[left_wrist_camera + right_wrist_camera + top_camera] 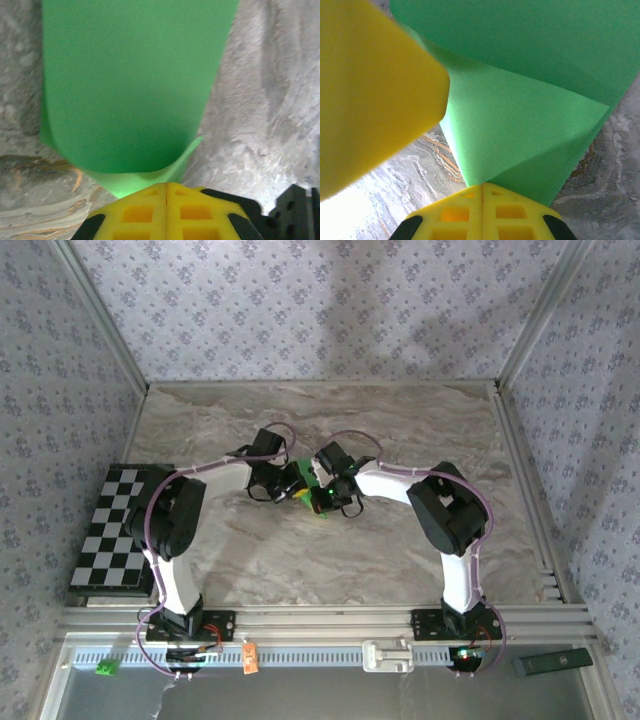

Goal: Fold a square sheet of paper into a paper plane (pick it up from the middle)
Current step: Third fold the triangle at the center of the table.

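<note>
The square sheet of paper is bright green and hangs between both grippers above the middle of the marble table. My left gripper is shut on one edge of it. In the left wrist view the sheet curves up and away from my closed left gripper. My right gripper is shut on the other side. In the right wrist view the paper shows a diagonal crease above my closed right gripper, and one of the left gripper's yellow fingers sits close at the left. Whether it has a paper plane's shape I cannot tell.
A black-and-white checkered board lies at the table's left edge. A tiny green cube, an orange tag and a dark bar sit along the front rail. Patterned walls close in the back and both sides.
</note>
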`<act>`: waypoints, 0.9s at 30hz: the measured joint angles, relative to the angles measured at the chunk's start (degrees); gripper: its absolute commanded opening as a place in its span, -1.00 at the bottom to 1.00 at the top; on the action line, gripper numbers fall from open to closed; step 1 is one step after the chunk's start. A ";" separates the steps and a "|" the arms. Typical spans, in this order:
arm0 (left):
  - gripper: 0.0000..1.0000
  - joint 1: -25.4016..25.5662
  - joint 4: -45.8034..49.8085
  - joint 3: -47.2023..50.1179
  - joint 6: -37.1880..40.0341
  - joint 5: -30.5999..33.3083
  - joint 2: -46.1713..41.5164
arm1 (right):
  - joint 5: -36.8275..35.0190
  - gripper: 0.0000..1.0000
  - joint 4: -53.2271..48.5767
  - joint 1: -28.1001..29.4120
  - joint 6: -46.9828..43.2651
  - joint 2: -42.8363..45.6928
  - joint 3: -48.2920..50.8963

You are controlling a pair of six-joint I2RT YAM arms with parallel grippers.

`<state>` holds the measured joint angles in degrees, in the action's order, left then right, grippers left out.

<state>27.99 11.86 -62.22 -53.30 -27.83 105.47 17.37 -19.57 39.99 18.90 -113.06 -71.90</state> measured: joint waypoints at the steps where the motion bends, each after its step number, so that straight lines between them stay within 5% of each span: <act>1: -0.94 0.15 -0.04 0.48 0.15 0.00 0.00 | 0.02 -1.00 -0.09 0.00 0.02 -0.07 -0.04; 27: -0.96 0.83 -1.36 1.07 1.81 1.90 2.12 | 0.07 -1.00 -1.09 -0.11 0.39 -0.48 -0.81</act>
<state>28.82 10.50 -61.14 -51.48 -25.93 107.59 17.43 -20.67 39.88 19.29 -113.54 -72.71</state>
